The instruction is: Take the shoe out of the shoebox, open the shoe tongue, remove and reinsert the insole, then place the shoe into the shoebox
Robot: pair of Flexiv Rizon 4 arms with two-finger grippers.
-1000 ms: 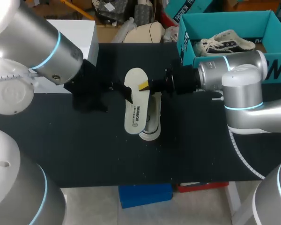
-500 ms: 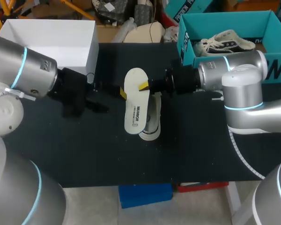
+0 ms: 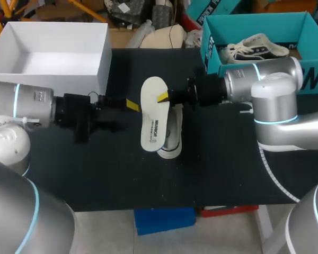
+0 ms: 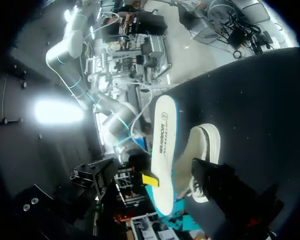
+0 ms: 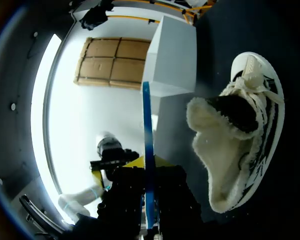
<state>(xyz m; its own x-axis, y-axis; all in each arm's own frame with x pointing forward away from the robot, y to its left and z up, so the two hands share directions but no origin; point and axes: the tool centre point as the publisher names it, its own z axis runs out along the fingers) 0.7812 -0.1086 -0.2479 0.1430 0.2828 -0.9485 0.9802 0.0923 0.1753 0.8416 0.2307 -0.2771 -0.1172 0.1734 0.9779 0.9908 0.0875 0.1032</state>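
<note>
The insole (image 3: 152, 121) was up off the table, pinched at one edge by the right gripper (image 3: 162, 97), which was clamped tight on it. The shoe (image 3: 173, 138) lay on the table right under it, half hidden. The left gripper (image 3: 131, 105) sat just off the insole's other edge, not touching. That one was wide open.

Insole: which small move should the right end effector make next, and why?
Probably none yet: hold the insole still while the left gripper comes to grasp it. The right end effector grips the insole outside the shoe, which lies just beneath it with its fleecy mouth open.
</note>
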